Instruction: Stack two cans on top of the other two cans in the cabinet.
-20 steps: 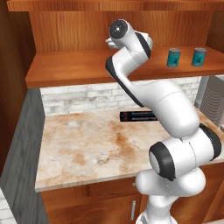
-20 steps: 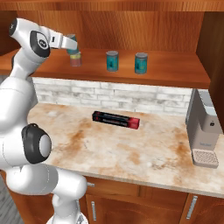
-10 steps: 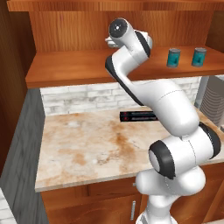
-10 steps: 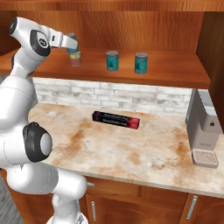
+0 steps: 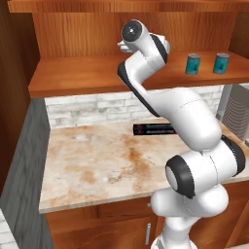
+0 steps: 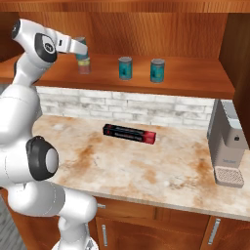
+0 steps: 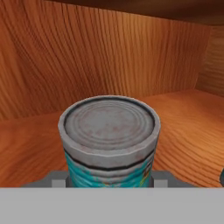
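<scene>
My gripper (image 6: 81,51) is shut on a teal can (image 6: 82,42) at the left of the cabinet's plank shelf (image 6: 185,80). The can hangs directly over a tin with a yellow and red label (image 6: 84,67); whether they touch I cannot tell. In the hand view the held can (image 7: 109,144) shows its silver lid, with my gripper (image 7: 108,181) closed on its sides and the wood back panel behind. Two more teal cans (image 6: 125,67) (image 6: 157,70) stand apart further right on the shelf, and the left base view shows these cans too (image 5: 193,63) (image 5: 221,62).
A long black-and-red box (image 6: 129,133) lies on the marble counter (image 6: 146,166) below the shelf. A grey coffee machine (image 6: 225,146) stands at the counter's right end. The cabinet's side wall (image 6: 237,58) closes off the shelf on the right.
</scene>
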